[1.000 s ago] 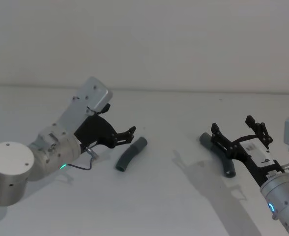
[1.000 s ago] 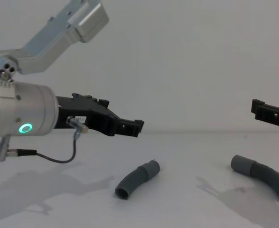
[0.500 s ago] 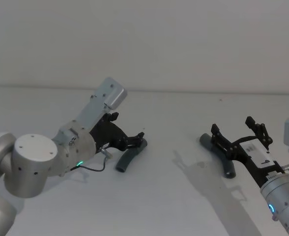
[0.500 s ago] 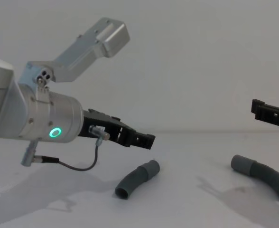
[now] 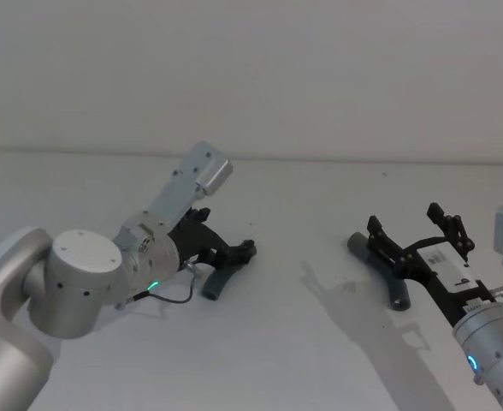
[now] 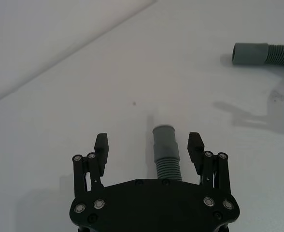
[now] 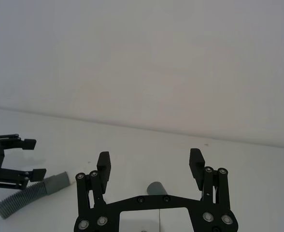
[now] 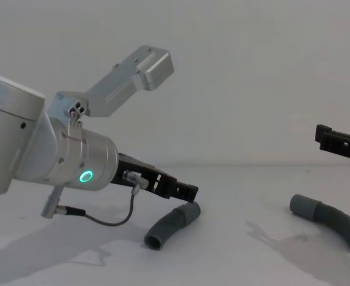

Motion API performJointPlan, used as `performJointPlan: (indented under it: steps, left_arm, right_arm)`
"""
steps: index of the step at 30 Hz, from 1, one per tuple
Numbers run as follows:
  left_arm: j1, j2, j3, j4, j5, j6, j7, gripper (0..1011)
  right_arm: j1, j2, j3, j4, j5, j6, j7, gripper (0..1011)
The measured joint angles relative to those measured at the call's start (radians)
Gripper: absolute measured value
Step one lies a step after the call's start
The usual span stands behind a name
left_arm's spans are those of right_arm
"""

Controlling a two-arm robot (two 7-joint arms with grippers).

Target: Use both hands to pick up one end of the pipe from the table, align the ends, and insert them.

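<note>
My left gripper has dropped and pushed forward since a second ago, from well above the table down to the far end of the left pipe piece. Fingers are spread wide, one on each side of its collar, not touching it as far as I can tell. The piece lies flat, left of centre, not lifted.

My right gripper hasn't moved. Its fingers are also spread, hovering over the right pipe piece, which lies flat at the right, well apart from the other.

Left approach looks about done, so the next step is probably to clench on the collar. The right likely has yet to descend. Nothing is lifted and the ends aren't aligned, so the task is at an early stage. Risk: the round piece may roll as my fingers close.
</note>
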Motion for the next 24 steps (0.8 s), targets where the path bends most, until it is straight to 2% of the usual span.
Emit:
performJointPlan:
  steps: [8, 24]
  left_arm:
    - [-0.012, -0.013, 0.01, 0.038, 0.013, 0.004, -0.003, 1001]
    - [-0.044, -0.035, 0.042, 0.134, 0.05, -0.054, -0.032, 1001]
  right_arm:
    - [0.0, 0.0, 0.0, 0.0, 0.0, 0.0, 0.0, 1001]
    - [0.0, 0.0, 0.0, 0.0, 0.0, 0.0, 0.0, 1001]
